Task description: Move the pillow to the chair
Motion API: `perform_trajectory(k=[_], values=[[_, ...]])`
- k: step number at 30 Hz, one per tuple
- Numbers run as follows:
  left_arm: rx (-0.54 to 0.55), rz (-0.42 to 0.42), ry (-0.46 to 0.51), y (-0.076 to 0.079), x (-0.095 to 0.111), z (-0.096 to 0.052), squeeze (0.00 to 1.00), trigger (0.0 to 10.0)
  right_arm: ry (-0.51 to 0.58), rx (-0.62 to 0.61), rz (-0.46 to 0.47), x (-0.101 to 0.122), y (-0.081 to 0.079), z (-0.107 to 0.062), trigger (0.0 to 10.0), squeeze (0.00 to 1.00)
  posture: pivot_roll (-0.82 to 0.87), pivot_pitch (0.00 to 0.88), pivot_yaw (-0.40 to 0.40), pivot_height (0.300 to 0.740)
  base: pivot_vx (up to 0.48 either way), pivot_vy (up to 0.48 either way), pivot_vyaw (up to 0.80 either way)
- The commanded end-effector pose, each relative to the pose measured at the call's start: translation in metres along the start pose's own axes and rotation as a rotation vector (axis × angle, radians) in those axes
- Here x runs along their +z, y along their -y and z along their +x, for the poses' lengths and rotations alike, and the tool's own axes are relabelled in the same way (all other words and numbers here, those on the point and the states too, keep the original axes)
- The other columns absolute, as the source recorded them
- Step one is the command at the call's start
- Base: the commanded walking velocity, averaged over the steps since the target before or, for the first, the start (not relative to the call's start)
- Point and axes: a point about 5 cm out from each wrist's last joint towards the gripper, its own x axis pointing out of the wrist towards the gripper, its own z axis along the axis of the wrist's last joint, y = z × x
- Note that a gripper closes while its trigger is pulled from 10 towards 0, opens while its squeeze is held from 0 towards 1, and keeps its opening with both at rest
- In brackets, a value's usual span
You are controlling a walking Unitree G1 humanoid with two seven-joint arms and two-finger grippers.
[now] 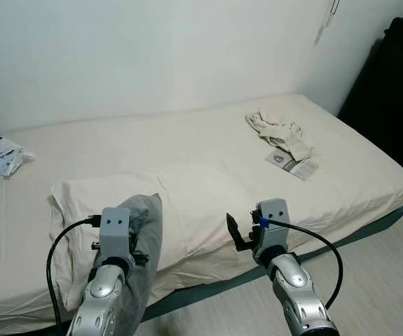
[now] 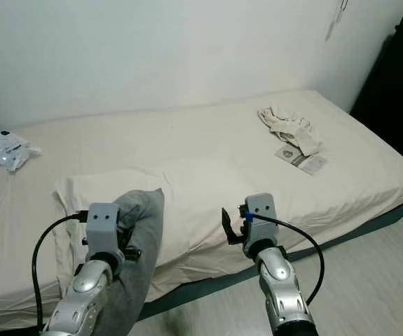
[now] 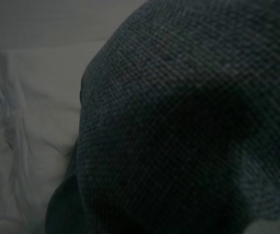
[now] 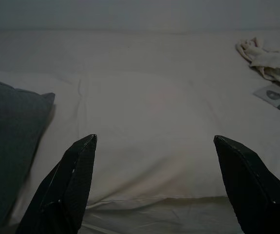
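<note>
A grey pillow (image 1: 145, 238) stands on end at the bed's near edge, reaching down past the mattress beside my left arm. My left gripper (image 1: 132, 246) is pushed into it and shut on it. The left wrist view shows its grey weave (image 3: 188, 126) pressed close, which hides the fingers. My right gripper (image 4: 154, 140) hovers open over the bed's near edge, to the right of the grey pillow and apart from it, holding nothing. Its fingertips (image 4: 84, 151) point toward the cream sheet (image 1: 194, 203) lying flat on the bed.
The bed (image 1: 152, 140) has a cream sheet and runs along a white wall. A crumpled cloth (image 1: 278, 133) and a paper packet (image 1: 292, 162) lie at its far right, a plastic bag (image 1: 1, 154) at its far left. A black object (image 1: 397, 84) stands at right beside pale floor (image 1: 383, 280).
</note>
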Motion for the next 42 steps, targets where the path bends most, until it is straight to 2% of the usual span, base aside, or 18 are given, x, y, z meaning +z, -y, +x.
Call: perform_trajectory(k=[1,5,10,12,26,31,34,35,37,42], values=[[0.034,0.011,0.046,-0.005,0.005,0.001,0.0,10.0,-0.021,0.015,-0.016,-0.003,-0.003,0.002,10.0,0.0,0.02,0.034,-0.004,0.74,0.0,0.0,0.0],[0.042,0.007,0.055,-0.006,0.007,0.004,0.0,10.0,-0.012,0.042,-0.061,0.001,-0.006,0.005,10.0,0.0,0.02,0.03,-0.004,0.74,0.0,0.0,0.51],[0.038,-0.006,0.061,-0.004,0.008,0.006,0.0,10.0,-0.007,0.024,-0.033,0.001,-0.006,0.006,10.0,0.0,0.02,0.027,-0.003,0.74,0.0,0.0,0.8],[0.035,-0.02,0.068,-0.004,0.01,0.006,0.0,10.0,-0.005,0.005,-0.001,0.0,-0.003,0.006,10.0,0.0,0.02,0.026,-0.002,0.74,0.0,0.0,0.0],[0.019,-0.023,0.085,-0.001,0.013,0.008,0.0,10.0,-0.01,0.005,-0.008,-0.001,-0.002,0.006,10.0,0.0,0.02,0.032,-0.001,0.74,0.0,0.0,0.0],[0.013,-0.003,0.087,-0.001,0.014,0.008,0.0,10.0,-0.011,0.004,-0.006,-0.001,-0.002,0.005,10.0,0.0,0.02,0.034,0.003,0.74,0.0,0.0,0.0],[-0.008,0.061,0.091,0.002,0.014,0.009,0.0,10.0,-0.011,0.002,-0.005,-0.002,-0.002,0.004,10.0,0.0,0.02,0.036,0.004,0.74,0.0,-0.48,0.0],[-0.008,0.061,0.091,0.002,0.014,0.009,0.0,10.0,-0.011,0.002,-0.005,-0.002,-0.002,0.004,10.0,0.0,0.02,0.036,0.004,0.74,0.0,-0.48,0.0],[-0.003,0.007,0.082,0.002,0.013,0.009,0.0,10.0,-0.013,0.001,-0.005,-0.002,-0.002,0.005,10.0,0.0,0.02,0.036,0.004,0.74,0.0,-0.152,0.0],[0.002,0.006,0.081,0.0,0.015,0.01,0.0,10.0,-0.014,-0.001,-0.003,-0.002,-0.002,0.005,10.0,0.0,0.02,0.04,0.004,0.74,0.0,0.0,0.0]])
